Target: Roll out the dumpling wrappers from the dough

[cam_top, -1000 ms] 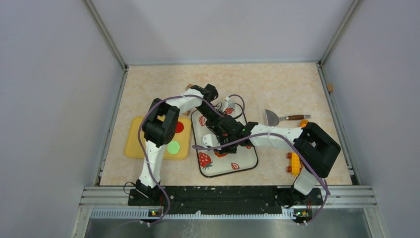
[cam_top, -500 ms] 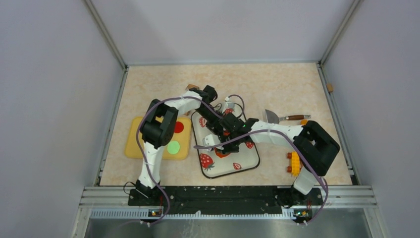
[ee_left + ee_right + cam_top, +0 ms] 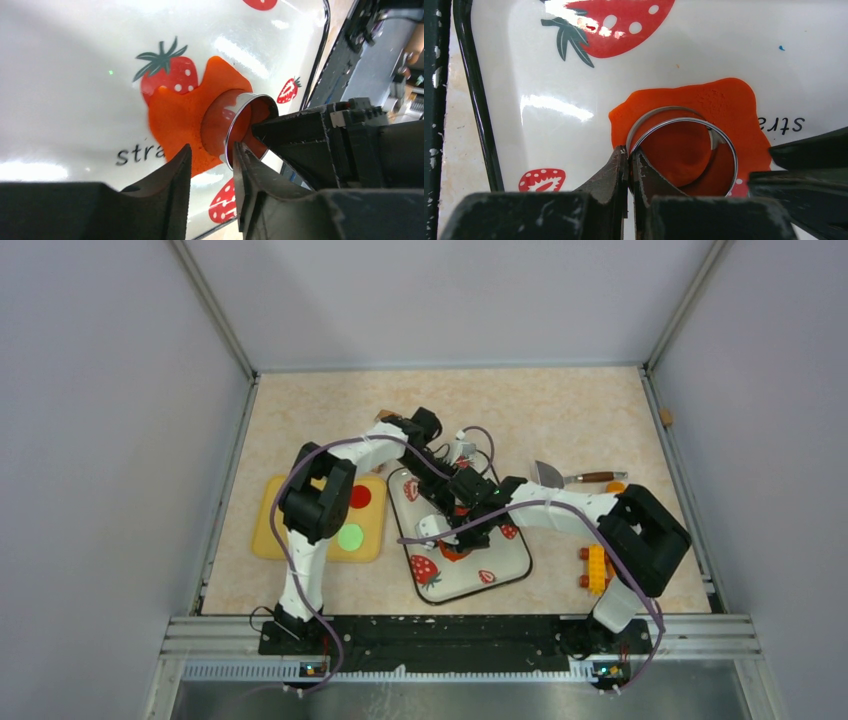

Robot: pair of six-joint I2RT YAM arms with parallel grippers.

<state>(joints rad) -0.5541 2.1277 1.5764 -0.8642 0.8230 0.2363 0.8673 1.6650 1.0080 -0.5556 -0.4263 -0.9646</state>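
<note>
1. Presently the cutting-out step is judged to be in hand: the ring cutter (image 3: 684, 120) is stood in the dough (image 3: 704, 100), a flattened orange-red blob lying on the strawberry tray (image 3: 524, 75), beside its printed lettering.
2. The ring's wall is pinched between the pressed-together fingers of the right gripper (image 3: 629, 165).
3. The left gripper (image 3: 211, 150) is held with its jaws slightly apart. Nothing is seen between them, and the tips are just beside the ring.
4. Next move, as judged: a firm press and a clean lift are called for, so that a round disc is freed from the ragged surround.
5. Only in the top view are finished dumpling wrappers (image 3: 361, 496) seen, one red and one green, laid on a yellow board (image 3: 275, 530) left of the tray. There the dough is mostly hidden by the arms. The clay inside the ring is shown by the wrist views alone.
</note>
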